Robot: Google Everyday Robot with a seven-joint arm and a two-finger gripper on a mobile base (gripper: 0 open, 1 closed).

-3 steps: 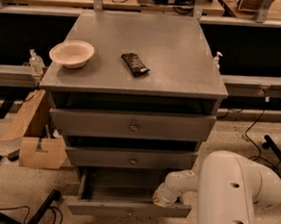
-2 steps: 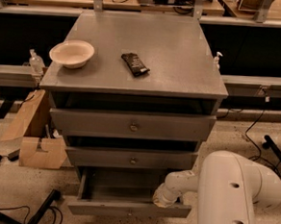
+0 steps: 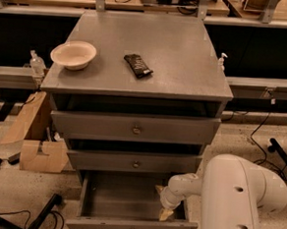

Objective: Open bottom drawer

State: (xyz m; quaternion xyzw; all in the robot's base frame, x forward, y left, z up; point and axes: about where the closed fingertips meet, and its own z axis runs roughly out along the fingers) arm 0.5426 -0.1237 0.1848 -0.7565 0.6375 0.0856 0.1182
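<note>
Well, standing over the grey cabinet (image 3: 187,55), I see three drawers stacked on its near face. The bottom drawer (image 3: 126,226) is the lowest one, pulled out toward me at floor level, so its grey box lies open from above. Its slim front panel is nearest me, with the small round knob at the centre of the lower edge. Inside the box I see only the grey floor and the robot's own gripper.

The gripper (image 3: 166,212) is down inside that drawer at its right end, just behind the front panel and close to the right wall. It hangs from a white wrist that curves in from the big white arm (image 3: 241,202) standing to the right of the drawer. A yellowish tip shows at its low end, close to the inner side of the front panel, though I cannot tell whether it touches. The gripper is open, nor do I see anything held in it. The knob sits well to the left of it.

Above are the middle drawer (image 3: 136,162) and the top drawer (image 3: 135,127), each with a dark gap over its front. On the table-like top, a pale bowl (image 3: 73,55) rests near the left edge, its hollow plain, and a dark wrapped bar (image 3: 138,66) lies to its right. A cardboard box (image 3: 40,151) stands on the floor at left.
</note>
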